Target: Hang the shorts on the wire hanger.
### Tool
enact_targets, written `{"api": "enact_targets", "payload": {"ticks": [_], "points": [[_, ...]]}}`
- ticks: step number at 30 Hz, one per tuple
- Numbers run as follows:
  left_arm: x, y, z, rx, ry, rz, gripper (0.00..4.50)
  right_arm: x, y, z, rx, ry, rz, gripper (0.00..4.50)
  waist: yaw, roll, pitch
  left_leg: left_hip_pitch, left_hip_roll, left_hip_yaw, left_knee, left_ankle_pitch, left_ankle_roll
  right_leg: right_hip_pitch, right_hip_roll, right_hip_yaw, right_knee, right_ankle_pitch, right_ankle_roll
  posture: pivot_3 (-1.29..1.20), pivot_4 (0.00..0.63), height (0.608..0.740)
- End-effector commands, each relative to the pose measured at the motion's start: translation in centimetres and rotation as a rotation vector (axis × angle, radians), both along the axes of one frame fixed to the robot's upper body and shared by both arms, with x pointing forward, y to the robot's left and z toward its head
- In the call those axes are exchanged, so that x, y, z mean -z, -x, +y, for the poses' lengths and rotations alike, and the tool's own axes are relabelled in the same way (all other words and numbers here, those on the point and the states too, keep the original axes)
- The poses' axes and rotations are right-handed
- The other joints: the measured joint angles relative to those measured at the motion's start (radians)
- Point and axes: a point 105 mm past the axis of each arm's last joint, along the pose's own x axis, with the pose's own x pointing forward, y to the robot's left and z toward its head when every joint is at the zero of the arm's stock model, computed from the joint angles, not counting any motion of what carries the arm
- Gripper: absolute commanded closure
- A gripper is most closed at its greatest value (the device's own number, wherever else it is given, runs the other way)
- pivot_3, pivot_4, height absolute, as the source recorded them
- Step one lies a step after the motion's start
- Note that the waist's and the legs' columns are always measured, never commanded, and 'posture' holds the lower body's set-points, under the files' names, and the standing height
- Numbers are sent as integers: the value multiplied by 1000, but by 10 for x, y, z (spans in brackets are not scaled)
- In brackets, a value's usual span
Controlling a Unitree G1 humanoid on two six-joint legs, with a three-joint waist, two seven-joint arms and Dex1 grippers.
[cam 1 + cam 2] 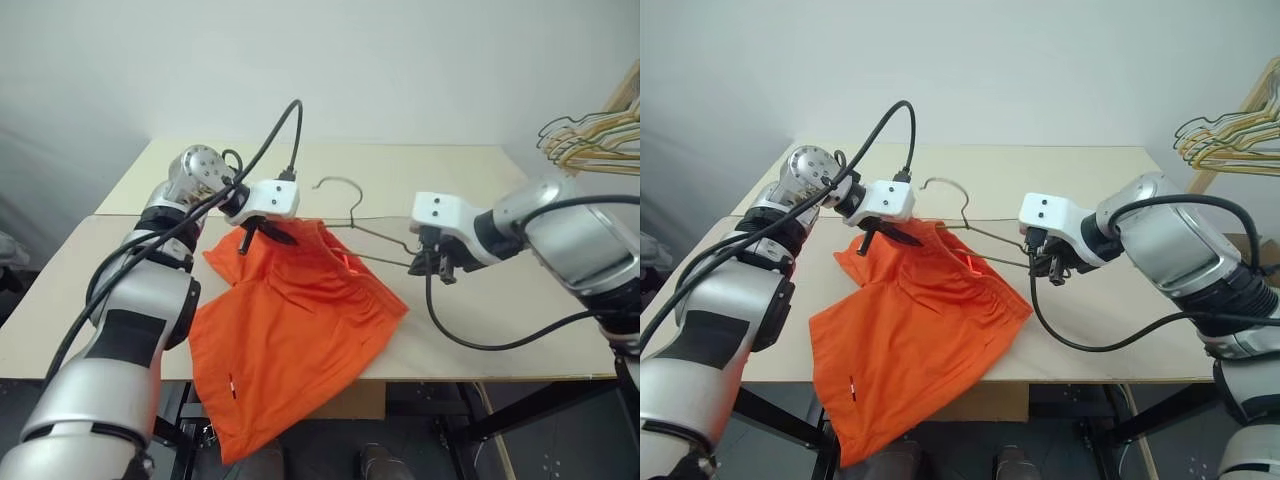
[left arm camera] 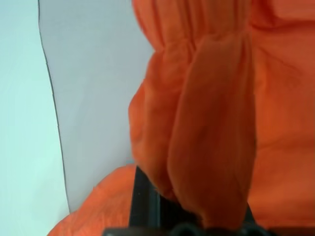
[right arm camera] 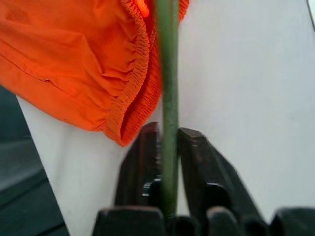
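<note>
The orange shorts point(image 1: 300, 320) lie on the table, with one leg hanging over its front edge. My left gripper point(image 1: 268, 232) is shut on the gathered waistband at the shorts' far corner; in the left wrist view, bunched fabric point(image 2: 211, 123) covers its fingers. The wire hanger point(image 3: 168, 73) is thin and olive-grey. Its hook point(image 1: 338, 180) points to the back, and one side runs into the waist opening. My right gripper point(image 1: 440, 268) holds the hanger's right end, with both fingers pressed close against the wire point(image 3: 167, 132).
The table point(image 1: 450, 170) is pale wood with a seam across it, and its front edge is near me. A bunch of yellow, green and tan hangers point(image 1: 590, 135) hangs at the far right. Black cables loop from both wrists.
</note>
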Motion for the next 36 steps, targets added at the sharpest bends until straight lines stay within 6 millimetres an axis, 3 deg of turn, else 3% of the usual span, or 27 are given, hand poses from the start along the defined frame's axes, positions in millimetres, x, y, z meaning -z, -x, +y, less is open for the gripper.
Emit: {"api": "enact_targets", "payload": {"ticks": [1, 8, 12, 17, 21, 25, 28, 36], "points": [[-20, -3, 0, -16, 73, -31, 4500, -21, 0, -16, 67, -38, -90, 2351, 0, 0, 0, 0, 0, 0, 0, 0, 0, 0, 0, 0, 0, 0, 0, 46, 0, 740], [-29, -2, 3, -50, 149, 26, 4500, -45, 6, -68, 369, -226, -168, 18, -3, 0, 0, 1, 0, 0, 0, 0, 0, 1, 0, 0, 0, 0, 0, 31, 0, 740], [-24, 1, 8, -51, 135, 61, 4500, -56, 18, -91, 505, -396, -195, 18, -6, 0, 0, 2, 0, 0, 1, 0, 0, 2, 0, 1, 0, 0, 0, 31, 0, 740], [-22, 5, 10, -37, 125, 105, 4500, -17, 53, -101, 521, -495, -165, 18, -5, -3, -2, 3, -1, -3, 0, 0, 0, 5, 0, 0, 0, 0, 1, 33, 0, 740], [-22, 6, 9, -38, 124, 116, 4500, 17, 71, -78, 498, -628, -60, 18, -21, -3, -2, 3, -2, -4, 2, 0, 0, 6, 0, 1, 1, 1, 2, 32, 0, 740], [-22, 5, 7, -41, 124, 114, 4500, 49, 72, -34, 472, -741, 24, 18, -53, -3, -2, 11, -2, -5, 4, 1, 1, 15, 1, 1, 2, -3, 10, 32, 0, 740], [-22, 4, 7, -42, 127, 112, 4500, 63, 64, -14, 508, -821, 54, 18, -67, -2, -2, 19, -1, -6, 3, 1, 1, 23, 1, 0, 1, -4, 9, 34, 0, 740], [-21, 4, 8, -47, 128, 108, 4500, 78, 56, 20, 533, -914, 141, 18, -78, -2, -2, 18, -1, -6, -1, 0, 1, 22, 1, 0, -1, -3, 7, 39, 0, 740]]}}
